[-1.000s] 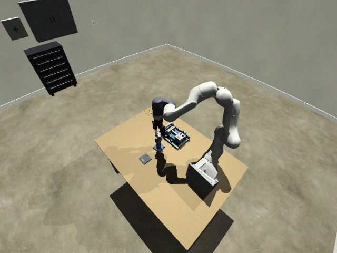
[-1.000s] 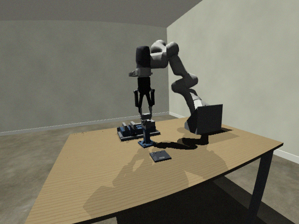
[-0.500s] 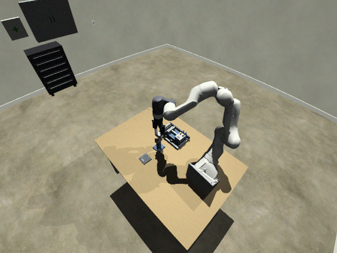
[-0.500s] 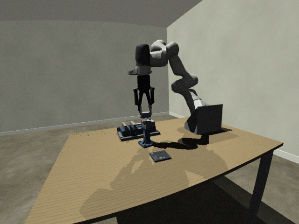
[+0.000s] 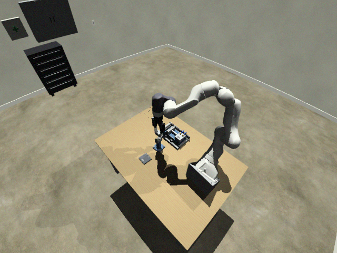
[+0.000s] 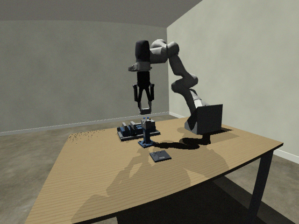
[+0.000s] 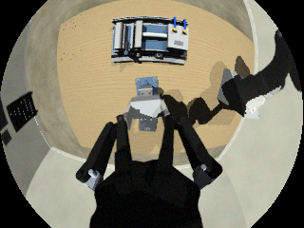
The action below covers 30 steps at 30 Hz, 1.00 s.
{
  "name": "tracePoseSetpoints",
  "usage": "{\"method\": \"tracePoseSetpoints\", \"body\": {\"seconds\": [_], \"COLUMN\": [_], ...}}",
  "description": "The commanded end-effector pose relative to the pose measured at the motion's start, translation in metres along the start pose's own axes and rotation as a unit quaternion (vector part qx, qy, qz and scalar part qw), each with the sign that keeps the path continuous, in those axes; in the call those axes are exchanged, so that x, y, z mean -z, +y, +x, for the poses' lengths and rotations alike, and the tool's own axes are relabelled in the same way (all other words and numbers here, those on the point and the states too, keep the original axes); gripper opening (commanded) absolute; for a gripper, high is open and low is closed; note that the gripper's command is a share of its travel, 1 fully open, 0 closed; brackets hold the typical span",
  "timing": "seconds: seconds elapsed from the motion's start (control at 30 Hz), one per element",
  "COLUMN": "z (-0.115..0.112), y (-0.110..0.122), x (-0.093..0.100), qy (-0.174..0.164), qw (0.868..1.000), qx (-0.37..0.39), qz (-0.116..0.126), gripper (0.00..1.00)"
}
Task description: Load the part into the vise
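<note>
One table (image 5: 163,206) (image 6: 72,178) (image 7: 95,81) fills the middle of the room, and one white jointed arm (image 5: 180,108) (image 6: 158,54) (image 7: 256,85) stands near its edge on a single dark box (image 5: 201,181) (image 6: 210,119) (image 7: 226,85). Against the wall there is one chest of drawers (image 5: 51,68) (image 7: 22,111), with one dark two-door cupboard (image 5: 50,20) above it and one pale box with a green cross (image 5: 15,28) beside that.

On the table sit three fixtures: one vise (image 5: 179,137) (image 6: 137,131) (image 7: 178,42), one blue stand (image 5: 158,144) (image 6: 146,136) (image 7: 146,83) and one small flat plate (image 5: 145,158) (image 6: 160,156) (image 7: 147,124). The vise has two jaws, standing apart, and two blue tubes (image 7: 174,22) at one end. The stand is between the vise and the plate, near both but touching neither.

The claw (image 5: 158,133) (image 6: 145,109) (image 7: 146,106) points down, its two fingers partway open – above one grey block (image 5: 157,133) (image 6: 145,111) (image 7: 146,105). That block is the part to be loaded; it rests on top of the stand, off the plate and outside the vise. Which way its slot faces – I cannot tell.

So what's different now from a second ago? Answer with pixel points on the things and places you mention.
The gripper (image 5: 158,133) (image 6: 145,110) (image 7: 146,106) has risen a little, with the block (image 5: 158,134) (image 6: 145,111) (image 7: 146,105) still on the blue stand (image 5: 158,147) (image 6: 146,136) (image 7: 146,81). Nothing was newly taken hold of or let go: the block was already out of its grip. The vise (image 5: 178,137) (image 6: 137,131) (image 7: 178,44), stand and dark plate (image 5: 145,158) (image 6: 160,156) (image 7: 147,125) stayed put.
</note>
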State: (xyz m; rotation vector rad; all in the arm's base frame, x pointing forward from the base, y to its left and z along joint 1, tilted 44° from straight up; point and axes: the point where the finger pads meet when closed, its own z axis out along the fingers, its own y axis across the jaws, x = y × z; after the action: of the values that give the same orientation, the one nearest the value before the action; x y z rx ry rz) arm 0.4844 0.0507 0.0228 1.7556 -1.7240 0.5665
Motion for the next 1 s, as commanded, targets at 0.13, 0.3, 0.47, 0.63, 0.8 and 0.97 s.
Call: {"method": "tracePoseSetpoints", "body": {"seconds": [0.13, 0.3, 0.47, 0.63, 0.8, 0.97], "z": [-0.001, -0.001, -0.001, -0.001, -0.001, -0.001], "y": [0.002, 0.002, 0.002, 0.002, 0.002, 0.002], "x": [0.011, 0.017, 0.02, 0.022, 0.023, 0.023], "qy": [0.0, 0.0, 0.0, 0.0, 0.0, 0.0], "qw": [1.0, 1.0, 1.0, 1.0, 1.0, 1.0], "qx": [0.003, 0.003, 0.003, 0.003, 0.003, 0.003], "qz": [-0.002, -0.002, -0.002, -0.002, -0.002, -0.002], "gripper": [0.0, 0.0, 0.0, 0.0, 0.0, 0.0]}}
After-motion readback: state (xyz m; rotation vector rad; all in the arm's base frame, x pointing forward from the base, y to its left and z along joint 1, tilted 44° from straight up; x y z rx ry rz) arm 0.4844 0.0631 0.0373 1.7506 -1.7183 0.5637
